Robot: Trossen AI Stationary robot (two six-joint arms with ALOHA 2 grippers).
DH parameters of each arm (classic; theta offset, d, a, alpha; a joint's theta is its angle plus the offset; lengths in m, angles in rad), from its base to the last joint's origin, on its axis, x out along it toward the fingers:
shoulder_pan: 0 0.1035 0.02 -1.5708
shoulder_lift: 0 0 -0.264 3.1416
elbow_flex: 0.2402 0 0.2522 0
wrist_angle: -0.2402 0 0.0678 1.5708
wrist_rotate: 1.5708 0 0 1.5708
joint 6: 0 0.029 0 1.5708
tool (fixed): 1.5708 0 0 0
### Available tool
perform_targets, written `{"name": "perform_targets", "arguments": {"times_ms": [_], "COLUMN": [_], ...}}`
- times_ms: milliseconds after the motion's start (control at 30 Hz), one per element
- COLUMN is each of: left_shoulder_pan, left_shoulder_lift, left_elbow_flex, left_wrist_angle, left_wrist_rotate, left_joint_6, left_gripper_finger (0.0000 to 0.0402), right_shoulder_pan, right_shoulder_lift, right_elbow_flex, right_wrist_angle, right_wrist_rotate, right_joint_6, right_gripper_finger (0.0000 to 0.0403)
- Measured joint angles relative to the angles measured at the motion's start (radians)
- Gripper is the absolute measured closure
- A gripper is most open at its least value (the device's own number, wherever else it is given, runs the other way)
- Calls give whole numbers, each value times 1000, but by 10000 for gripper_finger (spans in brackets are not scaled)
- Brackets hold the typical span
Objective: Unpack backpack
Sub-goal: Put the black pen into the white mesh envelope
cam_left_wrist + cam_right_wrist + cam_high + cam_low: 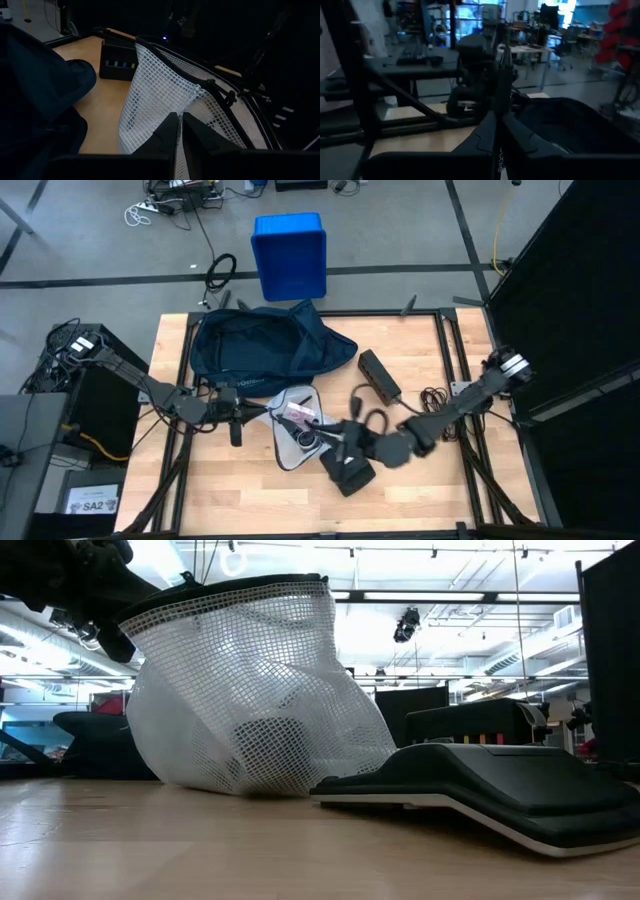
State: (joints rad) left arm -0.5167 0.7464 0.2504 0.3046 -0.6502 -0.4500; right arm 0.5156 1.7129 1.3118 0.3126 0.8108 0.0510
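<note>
I'm working at a wooden table (pixel 250 500) in an open workshop, with a blue bin (pixel 290 255) on the floor beyond the far edge. The backpack (pixel 260 345) lies slumped at the far left part of the table, flap open. Several things are already out of it, by my reading: a white mesh pouch (pixel 250 690) in the middle, a flat black case (pixel 346 470) just beside it toward the front, a black box (pixel 379 376) to the right and a coiled cable (pixel 433 396) past that.

My left gripper (pixel 179 131) is pinched shut on the pouch's mesh edge, holding that side up off the wood. My right gripper (pixel 499 131) is closed on a slim dark object, held well above the pouch; I can't make out for certain what it is.

I'd judge the unpacking well advanced. I can't see inside the backpack, so whether anything is left there is unknown. The pouch has yet to be set down and let go.
</note>
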Motion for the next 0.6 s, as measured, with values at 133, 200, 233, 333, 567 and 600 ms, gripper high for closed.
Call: {"name": "perform_targets", "arguments": {"times_ms": [133, 200, 233, 333, 567, 600], "left_shoulder_pan": [0, 0, 0, 0, 0, 0], "left_shoulder_lift": [0, 0, 0, 0, 0, 0], "left_elbow_flex": [0, 0, 0, 0, 0, 0], "left_wrist_angle": [0, 0, 0, 0, 6, 6], "left_wrist_rotate": [0, 0, 0, 0, 0, 0], "left_joint_6": [0, 0, 0, 0, 0, 0], "left_gripper_finger": [401, 401, 401, 401, 401, 401], "right_shoulder_pan": [-87, -118, -128, -143, -144, -142], "right_shoulder_lift": [65, 87, 92, 100, 101, 101], "right_elbow_flex": [-1, -1, -2, -2, -2, -2], "right_wrist_angle": [33, 19, 7, 2, -61, -66], "right_wrist_rotate": [-75, -76, -79, -81, -82, -81], "right_joint_6": [-27, -28, -29, -19, 25, 26], "right_gripper_finger": [402, 402, 402, 402, 392, 384]}}
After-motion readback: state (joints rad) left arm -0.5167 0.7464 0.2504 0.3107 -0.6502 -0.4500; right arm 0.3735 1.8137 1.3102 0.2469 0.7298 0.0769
